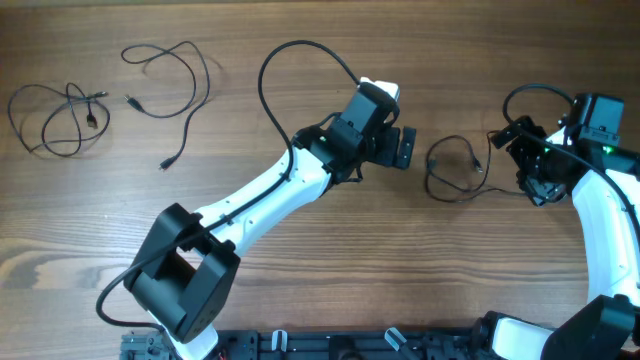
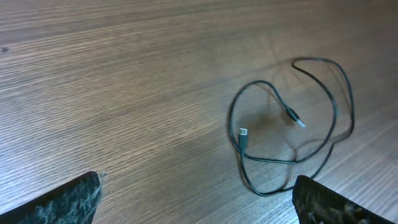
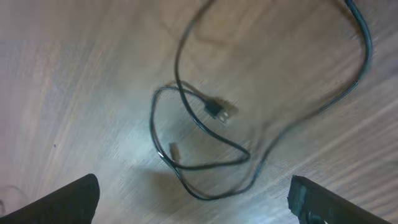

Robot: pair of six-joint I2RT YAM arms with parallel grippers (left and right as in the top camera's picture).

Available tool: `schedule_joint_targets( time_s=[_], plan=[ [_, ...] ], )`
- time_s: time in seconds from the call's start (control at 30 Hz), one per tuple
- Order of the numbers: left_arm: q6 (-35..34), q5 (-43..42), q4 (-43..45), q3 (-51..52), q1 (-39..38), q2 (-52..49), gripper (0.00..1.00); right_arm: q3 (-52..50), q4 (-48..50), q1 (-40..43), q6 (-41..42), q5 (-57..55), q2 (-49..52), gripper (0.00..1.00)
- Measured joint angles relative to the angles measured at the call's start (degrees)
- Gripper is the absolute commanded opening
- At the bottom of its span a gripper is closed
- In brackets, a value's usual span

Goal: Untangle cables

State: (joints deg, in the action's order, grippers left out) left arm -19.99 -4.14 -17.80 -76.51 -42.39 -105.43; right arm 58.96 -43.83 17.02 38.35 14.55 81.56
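Jaws on the left gripper (image 1: pixel 404 148) and right gripper (image 1: pixel 512 138) are both wide open and empty. A loose looped cable (image 3: pixel 217 111) lies mid-right between them. It looks light, floppy and slippery, so I'd pinch near a plug. Two more cables (image 1: pixel 75 105) sit upper left on the table (image 1: pixel 400 280).

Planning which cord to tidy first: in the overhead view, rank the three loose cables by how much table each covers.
1. Spread-out cable, upper left.
2. Cable between the arms, nearly as large.
3. Coiled cable, far left, close behind.
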Motion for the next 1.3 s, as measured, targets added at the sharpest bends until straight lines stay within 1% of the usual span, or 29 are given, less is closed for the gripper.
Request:
schedule_joint_targets(
  time_s=[0.13,0.2,0.3,0.4,0.5,0.6,0.77,0.9,0.93,0.97,1.03,1.1,1.17,1.23,1.27,1.3],
  plan=[
    [0.7,-2.6,1.7,0.0,-1.1,-2.4,1.00,0.0,0.5,0.1,1.8,-0.1,0.0,1.00],
    [1.7,-6.3,5.3,0.1,-1.9,-3.8,1.00,0.1,-0.8,1.3,0.1,1.1,0.0,1.00],
    [4.2,-9.2,9.4,0.1,-3.8,-3.8,1.00,1.9,-6.9,5.6,-4.7,4.2,0.0,1.00],
    [9.9,-10.4,13.2,0.1,-7.5,-4.0,1.00,8.2,-16.1,10.8,-9.8,6.2,-0.2,1.00],
    [14.0,-10.8,15.4,0.0,-10.5,-5.7,1.00,13.1,-20.9,13.1,-12.5,6.6,-0.7,1.00],
    [16.3,-10.8,21.3,0.0,-12.5,-11.0,1.00,16.2,-22.9,13.3,-15.1,7.0,-1.4,1.00],
    [17.2,-10.3,30.8,0.1,-15.5,-17.4,1.00,16.3,-24.2,13.3,-16.2,7.1,-1.6,1.00],
    [17.4,-6.2,36.1,0.0,-18.3,-20.6,0.99,16.4,-26.6,13.3,-16.2,7.5,-1.6,1.00],
    [17.4,-4.4,37.4,0.0,-18.9,-21.8,0.93,16.4,-27.1,13.3,-16.2,7.5,-1.6,1.00],
    [17.6,-2.5,38.7,0.0,-19.5,-23.2,0.88,16.4,-27.6,13.3,-16.2,7.5,-1.6,1.00],
    [19.8,1.0,39.5,0.0,-19.7,-25.8,0.88,16.4,-28.9,13.3,-16.2,7.5,-1.6,1.00],
    [22.8,2.4,40.6,-0.3,-19.4,-27.1,0.88,16.4,-29.7,13.3,-16.2,7.5,-1.6,1.00],
    [25.0,3.2,41.2,-0.6,-18.9,-27.7,0.77,16.4,-30.1,13.3,-16.2,7.5,-1.6,1.00],
    [25.5,3.2,41.5,-1.0,-17.8,-28.2,0.70,16.4,-30.1,13.3,-16.2,7.5,-1.6,1.00],
    [25.4,3.2,41.6,-1.2,-17.4,-28.3,0.64,16.4,-30.1,13.3,-16.2,7.5,-1.6,1.00],
    [25.5,3.2,41.6,-1.5,-16.7,-28.5,0.55,16.4,-30.2,13.3,-16.2,7.5,-1.6,1.00]
  ],
)
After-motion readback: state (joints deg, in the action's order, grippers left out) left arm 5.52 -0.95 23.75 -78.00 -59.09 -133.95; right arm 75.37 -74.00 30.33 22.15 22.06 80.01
